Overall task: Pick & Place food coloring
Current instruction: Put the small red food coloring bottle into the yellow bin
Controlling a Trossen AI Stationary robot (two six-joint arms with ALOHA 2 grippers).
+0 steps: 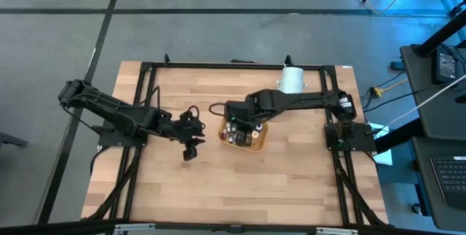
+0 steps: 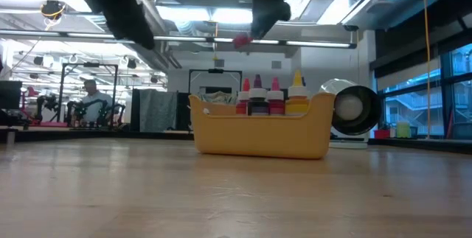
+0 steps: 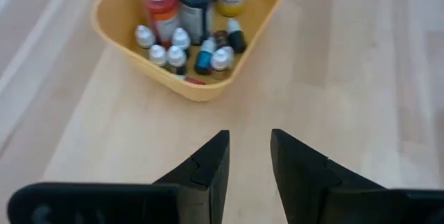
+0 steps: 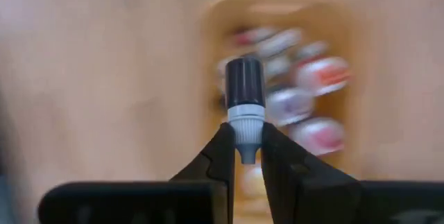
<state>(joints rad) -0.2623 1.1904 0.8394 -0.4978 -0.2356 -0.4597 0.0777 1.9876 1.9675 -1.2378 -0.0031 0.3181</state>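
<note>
In the high view, the right end effector (image 1: 234,121) is seen above the far part of the shallow orange plastic tray (image 1: 259,142), which sits on the pale wooden slatted surface (image 1: 291,184). The left end effector (image 1: 191,150) waits beside the tray, apart from it. A large white cylinder (image 1: 293,80) lies on its side well behind.

In the low view, 4 taller bottles with red, pink and yellow tops (image 2: 270,96) are seen upright above the tray's rim, and a pink object, too blurred to name, hangs under a dark arm above them.

In the left wrist view, the left fingers are spread with nothing between them, pointed at the tray, where the small white-capped and blue-capped food coloring vials (image 3: 182,47) are crowded.

In the right wrist view, the right fingers are pinching a small vial with a dark body by its white cap, over the tray.

The step is judged to be a lift-out or placement above the tray. The vial is best kept vertical and moved straight, since the neighbouring bottles could be knocked over.
</note>
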